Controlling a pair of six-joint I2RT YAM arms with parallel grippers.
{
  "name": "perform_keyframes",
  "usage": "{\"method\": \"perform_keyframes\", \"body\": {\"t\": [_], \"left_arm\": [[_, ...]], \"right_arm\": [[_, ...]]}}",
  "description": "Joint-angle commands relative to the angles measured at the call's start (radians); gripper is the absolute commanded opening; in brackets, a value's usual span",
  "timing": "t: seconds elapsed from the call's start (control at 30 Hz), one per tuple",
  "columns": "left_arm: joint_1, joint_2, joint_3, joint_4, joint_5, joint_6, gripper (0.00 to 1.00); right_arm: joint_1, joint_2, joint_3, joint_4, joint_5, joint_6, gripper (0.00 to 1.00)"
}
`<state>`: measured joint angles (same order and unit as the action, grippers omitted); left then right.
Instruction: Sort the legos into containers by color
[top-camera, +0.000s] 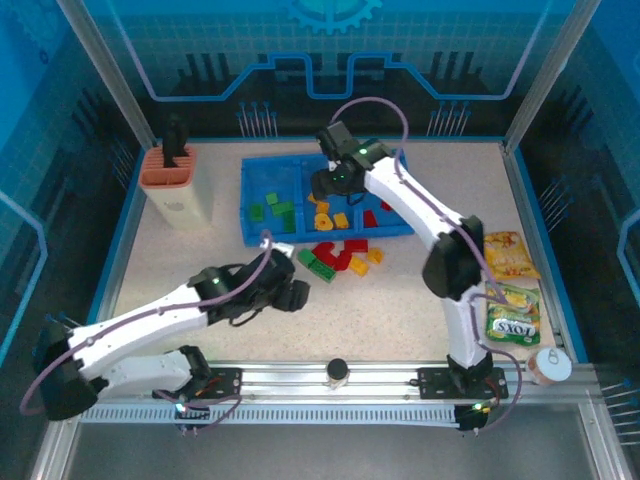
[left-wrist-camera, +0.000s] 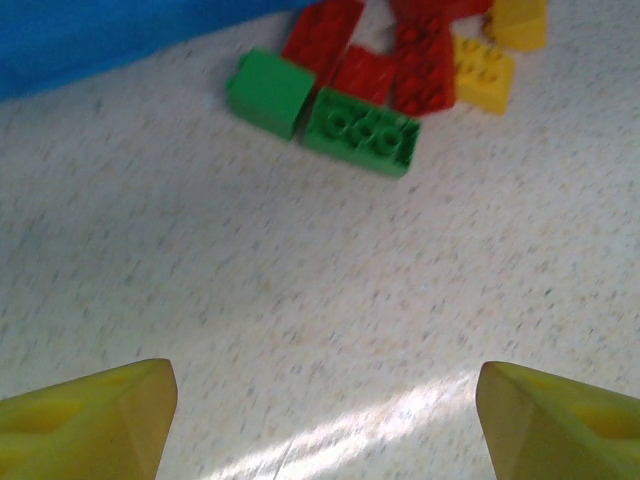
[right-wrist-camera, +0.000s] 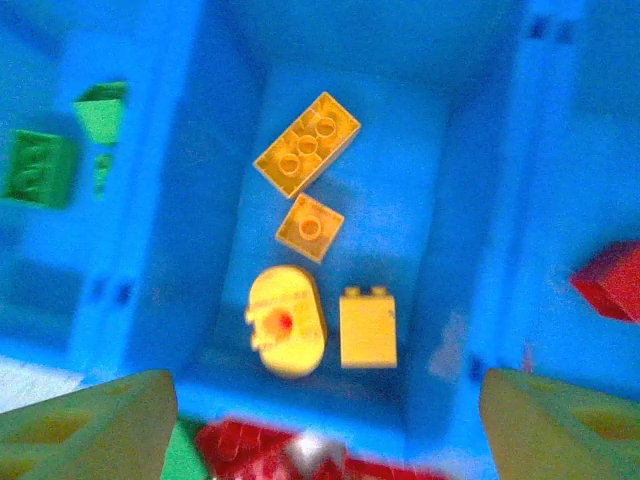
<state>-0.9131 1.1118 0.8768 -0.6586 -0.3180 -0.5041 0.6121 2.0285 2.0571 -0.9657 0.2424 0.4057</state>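
Four orange-yellow plastic lego bricks (right-wrist-camera: 306, 145) lie in the middle compartment of the shallow blue plastic tray (top-camera: 243, 200). A few green bricks (top-camera: 272, 212) sit in its left compartment and a couple of red bricks (top-camera: 369, 217) in its right one, so the sorting looks roughly half done. A loose pile of red, green and yellow bricks (top-camera: 338, 258) waits on the speckled worktop (top-camera: 400, 310) just in front of the tray. The right gripper (right-wrist-camera: 325, 400) hangs over the middle compartment with its fingers spread and empty. The left gripper (left-wrist-camera: 325, 390) faces the pile, its fingers likewise apart and holding nothing.
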Motion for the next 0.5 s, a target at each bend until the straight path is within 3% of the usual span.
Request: {"method": "perform_keyframes", "body": {"t": [0.0,0.23,0.47], "left_arm": [[-0.004,0.166,0.150,0.081,0.016,0.137,0.79],[0.006,0.662,0.506,0.007,0.046,0.210,0.79],[0.015,0.975,0.762,-0.128,-0.025,0.261,0.70]], "right_arm": [[0.011,-0.260,-0.179,0.085,0.041,0.030,0.80],[-0.084,-0.685,-0.686,0.206,0.019,0.109,0.80],[-0.162,-0.987,-1.032,0.227,-0.029,0.159,0.80]]}}
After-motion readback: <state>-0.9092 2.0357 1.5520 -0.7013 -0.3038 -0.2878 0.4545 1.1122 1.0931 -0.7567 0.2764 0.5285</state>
